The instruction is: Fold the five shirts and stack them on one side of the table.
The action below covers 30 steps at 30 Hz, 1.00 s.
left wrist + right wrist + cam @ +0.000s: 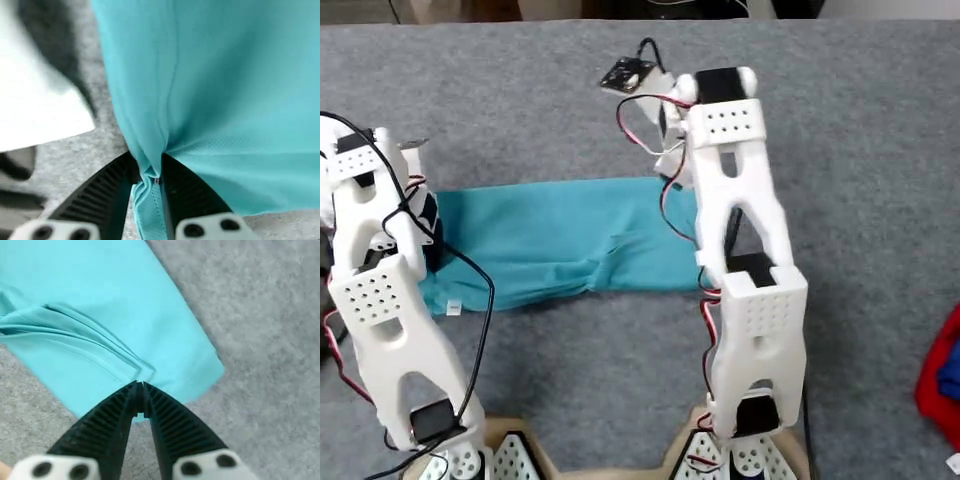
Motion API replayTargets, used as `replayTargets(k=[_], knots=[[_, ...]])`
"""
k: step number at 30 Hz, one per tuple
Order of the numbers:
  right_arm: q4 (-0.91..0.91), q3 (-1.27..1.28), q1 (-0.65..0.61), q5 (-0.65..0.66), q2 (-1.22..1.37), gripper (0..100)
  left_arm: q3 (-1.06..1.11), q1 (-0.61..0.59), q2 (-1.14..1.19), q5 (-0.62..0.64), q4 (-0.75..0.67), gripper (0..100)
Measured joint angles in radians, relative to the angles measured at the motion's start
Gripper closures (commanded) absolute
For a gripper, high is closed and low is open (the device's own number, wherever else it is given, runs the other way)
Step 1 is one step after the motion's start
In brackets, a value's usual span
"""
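High view: a teal shirt (560,240) of thin, soft fabric lies as a long, flattened band across the grey carpeted tabletop (860,150). The left arm (380,300) is at one end and the right arm (740,200) at the other. A red and blue cloth (942,375) lies at the tabletop's edge, well apart.

Left wrist view: the left gripper (150,170) is clenched on a bunched fold at the shirt's edge, and fabric puckers between the black ribbed fingers (185,190).

Right wrist view: the right gripper (139,387) is closed on nothing, above the shirt near a corner, beside a stitched seam.

Assessment: the garment is judged light, limp and prone to creasing and sagging. It offers no stiffness, so hold is best taken at hems and corners, both ends together, to keep the band taut.
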Motion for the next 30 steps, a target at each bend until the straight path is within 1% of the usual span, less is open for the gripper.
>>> replayTargets(k=[4,8,12,18,23,27,30], knots=[[0.0,0.0,0.061,-0.029,-0.077,99.3,0.002,0.044,-0.112,0.003,0.0,98],[-0.002,0.0,0.167,-0.054,-0.13,99.3,0.034,0.127,-0.241,0.028,0.0,98],[-0.095,0.0,0.276,-0.077,-0.132,99.3,0.091,0.229,-0.342,0.058,0.0,98],[-0.325,0.0,0.44,-0.262,-0.13,99.2,0.178,0.381,-0.423,0.115,0.0,98],[-0.47,0.0,0.54,-0.439,-0.049,99.1,0.187,0.47,-0.443,0.184,0.0,98],[-0.555,0.0,0.6,-0.516,0.057,99.1,0.178,0.54,-0.443,0.244,0.0,98],[-0.641,0.0,0.644,-0.54,0.155,99.0,0.133,0.6,-0.443,0.273,0.0,98]])
